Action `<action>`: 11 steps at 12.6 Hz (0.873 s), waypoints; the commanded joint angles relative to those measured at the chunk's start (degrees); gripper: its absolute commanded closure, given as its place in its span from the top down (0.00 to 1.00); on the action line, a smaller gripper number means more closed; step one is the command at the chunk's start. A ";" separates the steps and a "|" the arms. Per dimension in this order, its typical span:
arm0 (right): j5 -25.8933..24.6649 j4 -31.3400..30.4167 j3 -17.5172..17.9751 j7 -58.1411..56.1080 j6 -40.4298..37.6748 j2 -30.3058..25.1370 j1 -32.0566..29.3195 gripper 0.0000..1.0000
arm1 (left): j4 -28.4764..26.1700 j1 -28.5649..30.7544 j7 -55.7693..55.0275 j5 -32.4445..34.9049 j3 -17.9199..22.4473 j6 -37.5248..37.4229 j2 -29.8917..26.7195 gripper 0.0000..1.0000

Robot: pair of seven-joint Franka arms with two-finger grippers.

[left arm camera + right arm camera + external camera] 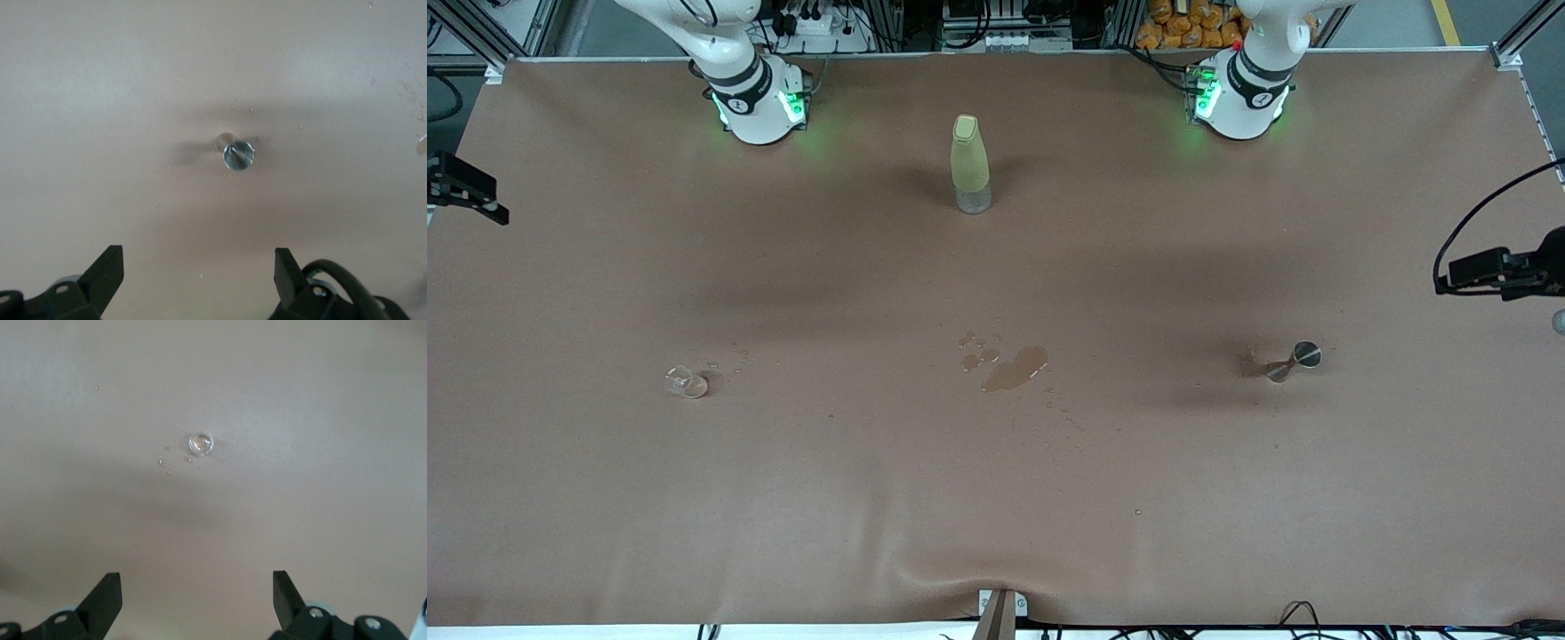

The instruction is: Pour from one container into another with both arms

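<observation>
A small clear glass [687, 382] sits toward the right arm's end of the table, with droplets beside it. In the right wrist view the glass [200, 443] is seen from high above, and my right gripper [197, 593] hangs open and empty over the table near it. A small metal jigger [1294, 360] stands toward the left arm's end. It shows in the left wrist view as a shiny round rim [238, 155], with my left gripper [199, 270] open and empty high over the table. Both hands show in the front view, as do the arm bases.
A yellow-green bottle [970, 164] stands upright between the two bases, farther from the front camera than the glass and jigger. A brownish puddle [1014, 369] with scattered drops lies mid-table. My black grippers [467, 187] [1503, 271] jut in at both ends.
</observation>
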 commanded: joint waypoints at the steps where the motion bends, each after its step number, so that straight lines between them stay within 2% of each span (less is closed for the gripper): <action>1: 0.16 0.35 -2.54 -14.11 0.85 0.03 -0.66 1.00 | 1.33 2.00 3.06 -1.27 -0.32 0.73 0.46 1.00; 5: 0.24 0.26 -6.41 -36.27 4.54 0.73 -0.75 1.00 | 1.33 6.21 15.19 -2.67 -0.41 2.05 1.25 1.00; 7: 0.86 0.26 -7.91 -43.49 4.72 0.99 -0.84 1.00 | 1.25 8.58 18.44 -8.10 -0.41 1.96 2.13 1.00; 9: 4.70 0.26 -10.97 -51.30 4.98 2.04 -0.84 1.00 | 1.16 11.40 23.70 -15.04 -0.41 1.44 2.92 1.00; 11: 7.53 0.18 -13.88 -59.30 6.91 3.71 -0.66 1.00 | 0.98 13.69 37.45 -15.86 -0.41 0.83 3.80 1.00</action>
